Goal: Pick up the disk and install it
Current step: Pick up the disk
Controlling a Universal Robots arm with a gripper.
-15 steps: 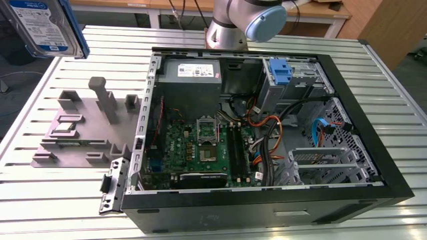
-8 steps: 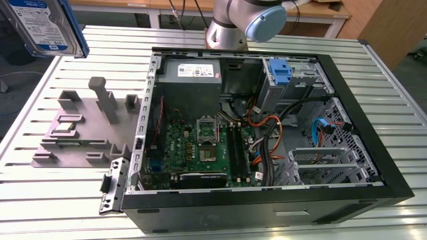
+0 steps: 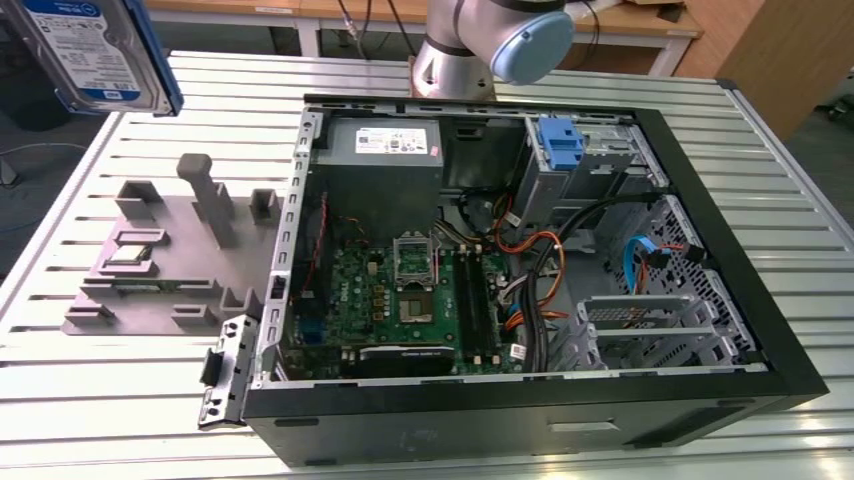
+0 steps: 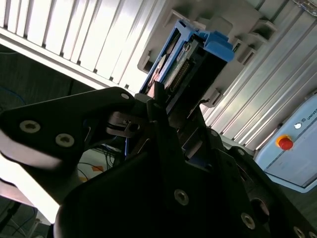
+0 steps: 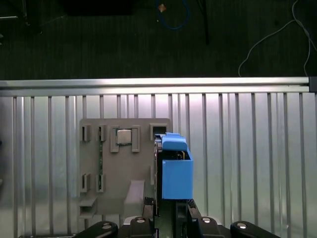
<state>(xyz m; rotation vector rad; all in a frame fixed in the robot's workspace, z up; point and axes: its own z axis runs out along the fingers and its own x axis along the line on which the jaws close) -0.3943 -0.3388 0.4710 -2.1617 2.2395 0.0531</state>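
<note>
**Tool state.** The tool (image 5: 167, 214) is closed on the disk (image 5: 176, 171). In both wrist views the black fingers (image 4: 163, 129) clamp the drive's flat faces at one end. The rest of the disk projects straight out past the fingertips, with the blue bracket outermost.

**Position.** In the exterior view the disk (image 3: 96, 48) hangs in the air at the exterior view's far left, close to the camera. It is clear of the table (image 3: 120, 390) and touches nothing below it. The first wrist view looks down the disk's length. There it sits over one side edge of the grey holder (image 5: 119, 173), where the holder meets bare slats.

**Clearances.**
- The computer case (image 3: 534, 410) lies open side up, well apart from the disk, toward the exterior view's right.
- The grey holder lies between them, just beside the case wall. It carries upright posts (image 3: 200, 195) and a small chip (image 3: 130, 255) in one pocket.
- Inside the case a blue caddy (image 3: 561, 140) sits in the bay at the far corner, near the grey power supply (image 3: 387, 140).
- The arm (image 3: 487, 45) rises behind the case.
- In the first wrist view the table's edge rail runs past the holder. Beyond it is dark floor (image 5: 124, 39) with loose cables (image 5: 267, 37).

**Orientation.** The disk stands on edge with its labelled face toward the exterior camera. Its long axis is close to vertical with a slight lean and in line with the tool. The free end points down at the table.
</note>
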